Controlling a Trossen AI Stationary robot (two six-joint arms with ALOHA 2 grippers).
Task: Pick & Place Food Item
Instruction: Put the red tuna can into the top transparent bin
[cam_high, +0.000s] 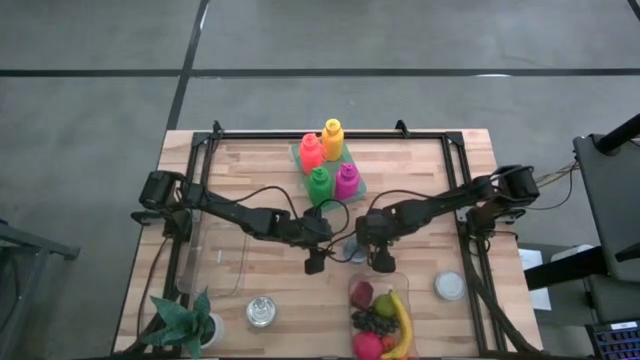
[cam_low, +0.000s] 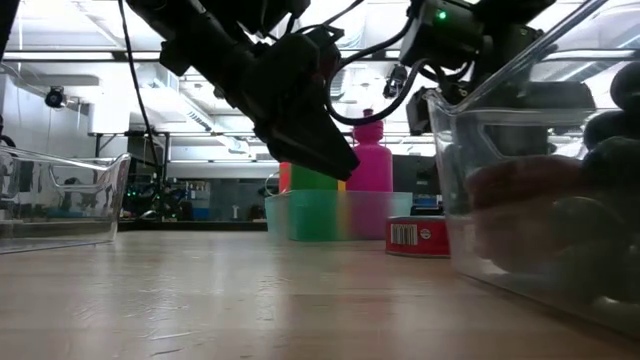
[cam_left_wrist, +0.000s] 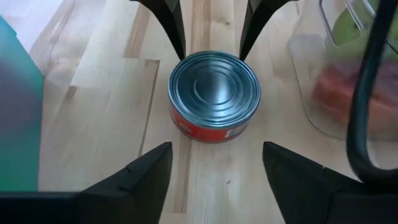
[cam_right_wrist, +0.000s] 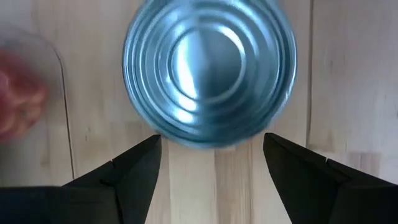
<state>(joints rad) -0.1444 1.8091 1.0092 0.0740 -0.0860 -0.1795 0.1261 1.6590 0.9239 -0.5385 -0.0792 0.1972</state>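
Note:
A flat tin can (cam_left_wrist: 214, 96) with a red label and a ribbed silver lid stands upright on the wooden table (cam_high: 260, 170), between my two grippers. My left gripper (cam_left_wrist: 214, 171) is open on the can's left side, its fingers short of the can and slanting down. My right gripper (cam_right_wrist: 211, 162) is open too and points steeply down at the can's right side. In the left wrist view its two fingertips (cam_left_wrist: 180, 50) stand close to the can's far rim. In the low view the can (cam_low: 418, 235) sits below both grippers.
A clear bin with fruit (cam_high: 380, 320) stands at the near edge, right beside the can. A green tray of coloured bottles (cam_high: 328, 165) is at the far middle. A clear empty bin (cam_high: 215, 265) sits left, a plant (cam_high: 185, 322) near left, and round lids (cam_high: 262, 312) (cam_high: 450, 287).

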